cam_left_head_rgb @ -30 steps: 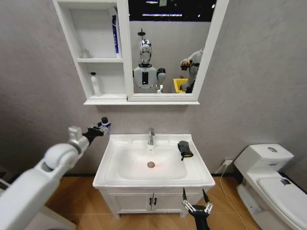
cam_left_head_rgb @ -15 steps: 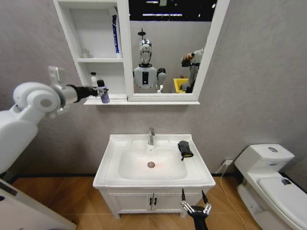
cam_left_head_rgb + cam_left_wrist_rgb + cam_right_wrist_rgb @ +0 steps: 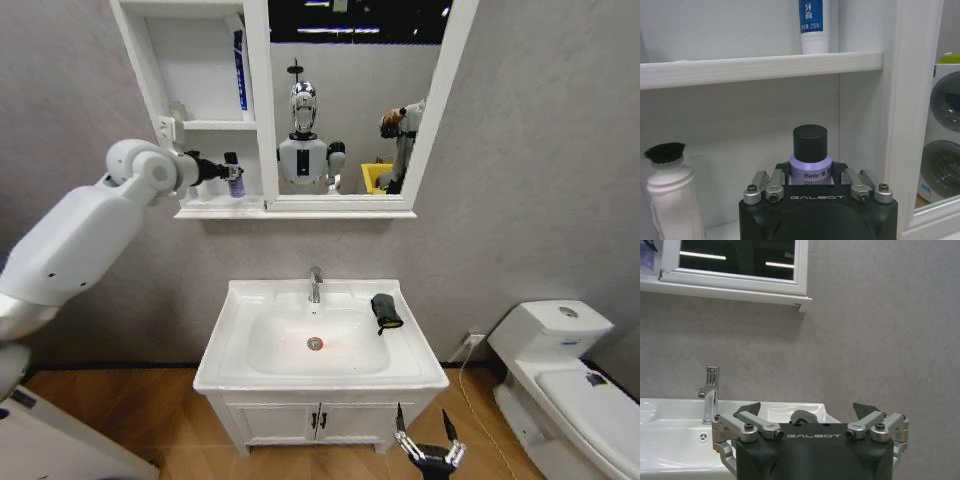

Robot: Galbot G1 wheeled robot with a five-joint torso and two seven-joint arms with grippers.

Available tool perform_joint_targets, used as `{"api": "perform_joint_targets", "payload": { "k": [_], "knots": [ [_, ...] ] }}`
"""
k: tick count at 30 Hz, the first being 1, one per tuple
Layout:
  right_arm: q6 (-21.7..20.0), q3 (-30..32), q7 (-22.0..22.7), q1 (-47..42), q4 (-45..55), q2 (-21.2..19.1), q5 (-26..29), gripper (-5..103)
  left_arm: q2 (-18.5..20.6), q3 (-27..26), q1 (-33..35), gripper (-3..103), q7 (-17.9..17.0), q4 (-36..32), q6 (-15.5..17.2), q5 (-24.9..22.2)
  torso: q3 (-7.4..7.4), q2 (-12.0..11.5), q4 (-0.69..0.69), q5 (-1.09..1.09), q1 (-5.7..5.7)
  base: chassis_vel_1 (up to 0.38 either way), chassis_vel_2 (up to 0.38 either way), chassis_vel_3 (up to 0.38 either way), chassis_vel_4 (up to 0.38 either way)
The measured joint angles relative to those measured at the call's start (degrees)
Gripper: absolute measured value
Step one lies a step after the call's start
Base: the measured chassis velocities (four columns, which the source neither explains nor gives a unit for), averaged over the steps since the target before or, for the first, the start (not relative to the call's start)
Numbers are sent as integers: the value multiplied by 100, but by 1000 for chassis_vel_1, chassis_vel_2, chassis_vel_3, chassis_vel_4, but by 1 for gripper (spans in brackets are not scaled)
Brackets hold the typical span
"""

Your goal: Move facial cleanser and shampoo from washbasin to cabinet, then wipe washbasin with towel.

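Note:
A small purple bottle [image 3: 235, 176] with a black cap is held upright inside the lowest compartment of the cabinet [image 3: 215, 125]. My left gripper [image 3: 228, 172] is shut on the purple bottle [image 3: 810, 161], just above the compartment floor. A white bottle [image 3: 672, 200] with a black top stands beside it. I cannot tell which one is the shampoo and which the facial cleanser. The dark towel [image 3: 385, 310] lies on the right rim of the washbasin [image 3: 228, 352]. My right gripper [image 3: 428, 447] hangs open low in front of the vanity, with the same gripper [image 3: 807, 412] facing the basin.
A blue-labelled tube [image 3: 814, 25] stands on the shelf above. The mirror [image 3: 350, 100] adjoins the cabinet on the right. A chrome tap [image 3: 315, 283] rises at the basin's back. A white toilet [image 3: 560, 370] stands to the right.
My left arm rose from beside the basin to the cabinet and carried the purple bottle rightward into the lowest compartment. The right gripper drifted slightly right and down.

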Motion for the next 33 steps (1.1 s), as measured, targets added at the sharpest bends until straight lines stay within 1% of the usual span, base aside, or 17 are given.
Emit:
{"api": "perform_joint_targets", "payload": {
  "k": [1,4,7,9,15,18,19,21,23,24,26,27,29,30,31,32,33],
  "knots": [
    [0,0,0,0,0,0,0,100,0,0,0,43,0,0,0,0,0,0,0,0,0,0,0,0,0],
    [28,-41,6,-17,18,27,-107,100,-306,106,-101,43,39,469,-58,311,0,0,-1,0,0,0,0,0,0],
    [39,-45,13,-10,-10,39,-112,100,-351,121,-103,43,76,557,-74,441,0,0,0,0,1,0,0,0,0],
    [43,-45,22,-1,-32,44,-112,100,-342,124,-83,43,125,588,-85,557,0,0,1,0,0,0,0,0,0],
    [38,-35,28,22,-37,38,-94,100,-204,71,49,43,130,500,-87,540,-1,0,3,-2,-1,0,0,0,0],
    [6,-30,28,32,-34,36,-82,100,-166,34,160,43,43,420,-134,456,-1,0,3,-2,-1,0,0,0,0],
    [-40,-29,29,31,-3,39,-56,100,-165,-23,241,40,-51,384,-164,459,-1,1,0,-1,-1,0,0,0,0],
    [-83,-34,29,27,34,52,-32,100,-161,-73,302,42,-103,363,-175,467,-1,1,0,1,-2,0,0,0,0],
    [-211,-67,39,24,144,93,5,100,-81,-261,512,52,-215,208,-200,465,0,1,-1,-2,0,0,0,0,0],
    [-211,-67,39,24,144,93,5,100,-81,-261,512,52,-215,208,-200,465,0,1,-1,-2,0,0,0,0,0],
    [-504,-149,92,16,345,101,198,100,161,-591,853,64,-280,-254,-308,480,-1,1,-1,1,0,0,0,0,0],
    [-504,-149,92,16,345,101,198,100,161,-591,853,64,-280,-254,-308,480,-1,1,-1,1,0,0,0,0,0],
    [-762,-185,110,47,545,98,382,100,444,-960,1241,74,-383,-770,-440,493,-1,1,0,-4,-1,0,0,0,0],
    [-919,-186,116,120,641,101,432,100,654,-1309,1620,80,-473,-1173,-558,497,-1,1,2,0,-2,0,0,0,0],
    [-995,-183,119,164,688,101,448,100,770,-1529,1894,80,-533,-1433,-642,533,-1,1,4,0,-2,0,0,0,0],
    [-1099,-172,123,219,746,93,471,100,928,-1777,2278,86,-589,-1784,-769,621,-1,1,3,-1,-2,0,0,0,0],
    [-1099,-172,123,219,746,93,471,100,928,-1777,2278,86,-589,-1784,-769,621,-1,1,3,-1,-2,0,0,0,0]
  ]
}}
